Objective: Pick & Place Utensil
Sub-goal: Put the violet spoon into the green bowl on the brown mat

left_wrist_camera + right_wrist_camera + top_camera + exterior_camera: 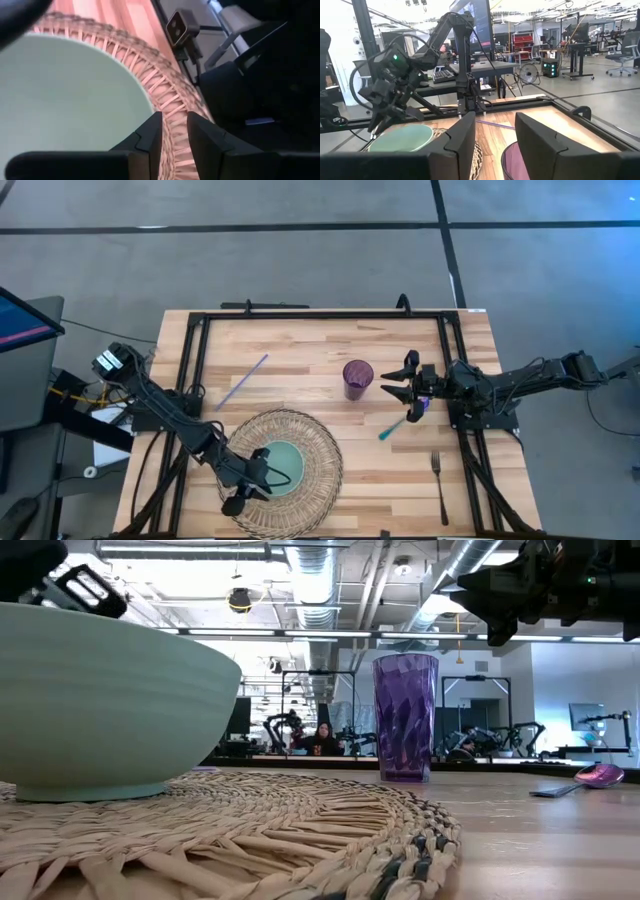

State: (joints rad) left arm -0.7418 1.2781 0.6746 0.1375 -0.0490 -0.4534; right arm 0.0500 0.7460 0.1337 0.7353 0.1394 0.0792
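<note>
Hovering released just beside the purple tumbler (358, 377), the right gripper (399, 377) should drop squarely over the teal-handled spoon (401, 420) near the bench's right edge. The left gripper (250, 484), jaws narrowly parted and empty, moves over the green bowl (283, 465).

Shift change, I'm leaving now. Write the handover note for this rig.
Left gripper: almost shut, empty, over the green bowl on the woven mat.
Right gripper: open, empty, raised beside the purple cup.
Teal-handled spoon lies on the table below the right gripper; fork near the front right; purple straw at the left.
Done: nothing placed. Left: pick up a utensil and place it.
</note>
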